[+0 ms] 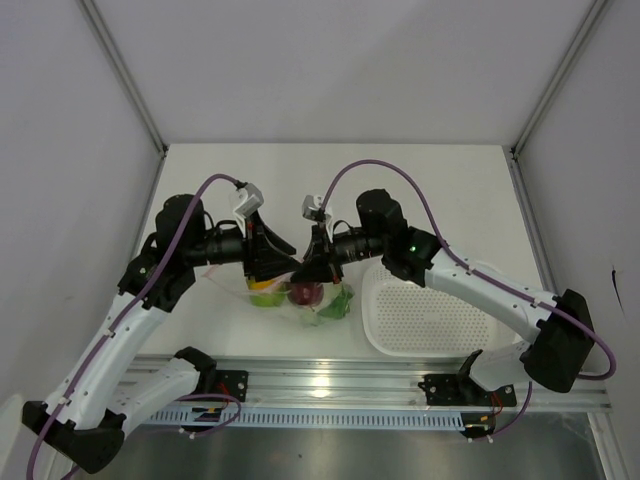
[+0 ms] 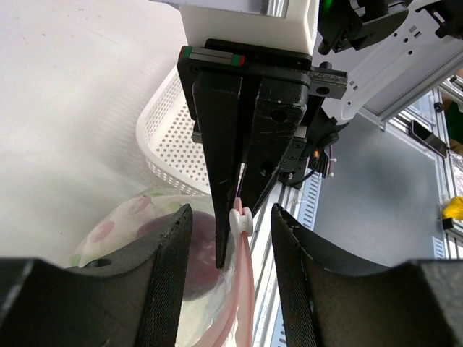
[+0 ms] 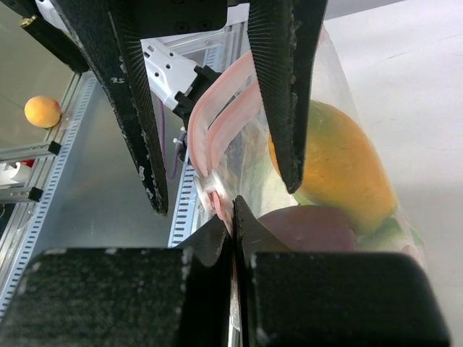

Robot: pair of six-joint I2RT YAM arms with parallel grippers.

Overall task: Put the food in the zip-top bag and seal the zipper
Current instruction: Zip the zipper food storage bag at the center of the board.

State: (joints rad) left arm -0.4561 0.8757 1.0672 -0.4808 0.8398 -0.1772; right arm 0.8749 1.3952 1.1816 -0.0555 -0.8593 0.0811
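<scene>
The clear zip-top bag [image 1: 300, 298] lies near the table's front edge, between both grippers. It holds a yellow-orange fruit [image 3: 340, 166], a dark red apple [image 3: 311, 224] and green leafy lettuce [image 1: 337, 303]. My right gripper [image 3: 233, 211] is shut on the pink zipper [image 3: 217, 116], just beside its white slider [image 3: 210, 189]. My left gripper [image 2: 230, 213] is open, with its fingers [image 2: 155, 282] on either side of the zipper [image 2: 246, 289] and slider [image 2: 241, 220], not touching them. In the top view the left gripper [image 1: 283, 262] and the right gripper [image 1: 305, 268] meet tip to tip over the bag.
A white perforated basket [image 1: 430, 315] stands right of the bag and also shows in the left wrist view [image 2: 163, 137]. The aluminium rail [image 1: 330, 385] runs along the near edge. A small orange ball [image 3: 42, 110] lies off the table beyond the rail.
</scene>
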